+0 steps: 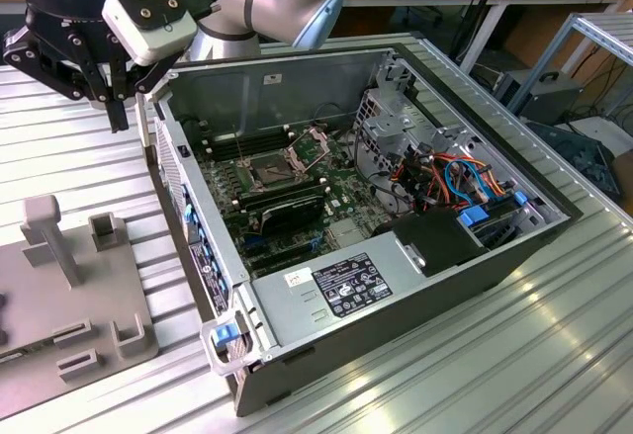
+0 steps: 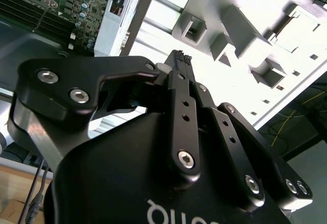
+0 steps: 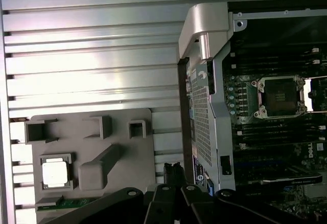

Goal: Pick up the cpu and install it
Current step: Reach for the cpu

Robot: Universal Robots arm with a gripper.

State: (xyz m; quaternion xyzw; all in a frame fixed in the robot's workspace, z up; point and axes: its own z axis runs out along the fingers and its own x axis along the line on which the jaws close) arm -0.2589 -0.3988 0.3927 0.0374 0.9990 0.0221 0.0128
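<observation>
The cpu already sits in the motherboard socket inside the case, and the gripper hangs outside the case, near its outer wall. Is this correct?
Not quite. The first wrist view shows the cpu lying in a recess of the gray holder outside the case, and the motherboard socket is empty. The gripper does hang outside the case, near its outer wall.

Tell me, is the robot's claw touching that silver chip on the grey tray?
Apart. In the first wrist view the cpu lies on the grey tray, while the gripper hovers beyond the tray's edge, well clear of it.
</observation>
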